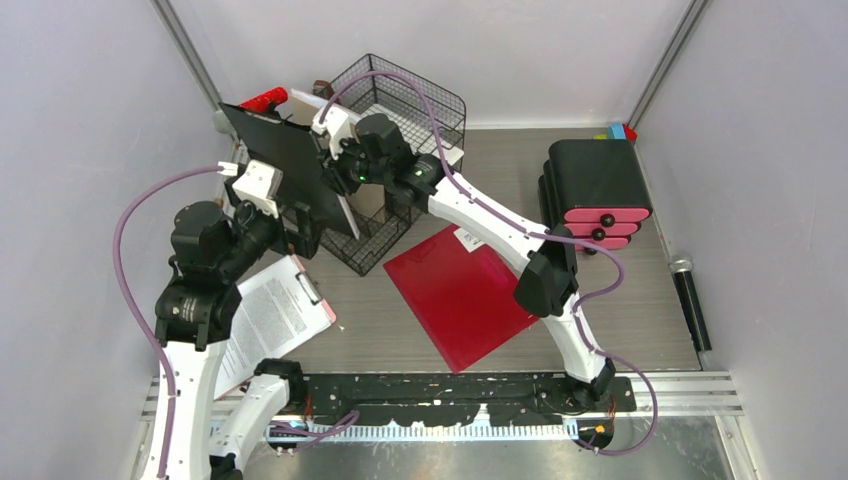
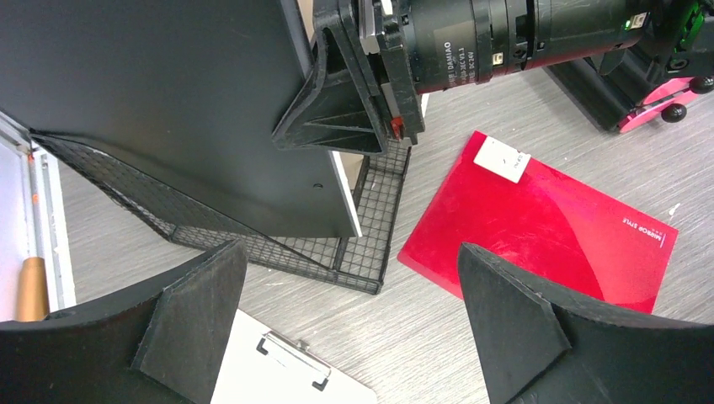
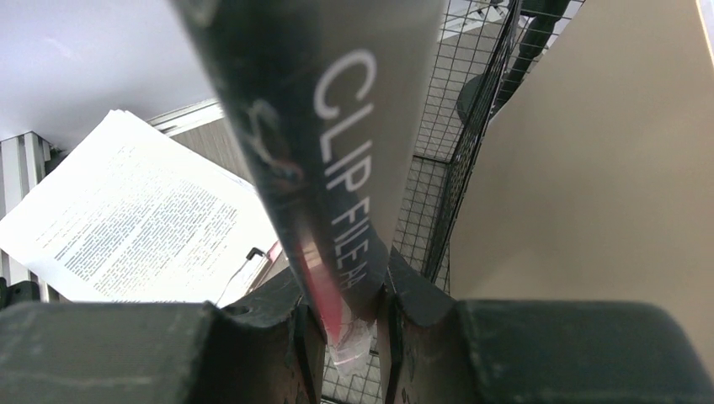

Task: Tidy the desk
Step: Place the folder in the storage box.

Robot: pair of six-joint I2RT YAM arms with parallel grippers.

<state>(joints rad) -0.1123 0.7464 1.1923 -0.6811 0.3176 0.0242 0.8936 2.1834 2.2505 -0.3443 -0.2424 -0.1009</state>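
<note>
The right gripper (image 3: pixel 343 316), clamped tight on the spine end of a black clip file (image 1: pixel 290 165), holds it on edge above the left corner of the wire-mesh rack (image 1: pixel 420 100). The left gripper (image 2: pixel 349 261) hangs with its jaws wide apart and empty, just left of the rack and close to the file's face.

The pinch is narrow and sits at one end of a broad board (a lot of leverage for so small a hold). The file could pivot in the jaws, or its low corner could snag the rack's wire rim and shove or tip the light rack. If it slipped, it would likely land on or in the rack beneath it.

The desk (image 1: pixel 620 300) lies flat under and around the rack, its grain and seemingly its longer side running side to side. The file stands nearly upright, its long edge running from behind the rack's left corner toward its front. Whether it touches the mesh cannot be told.
</note>
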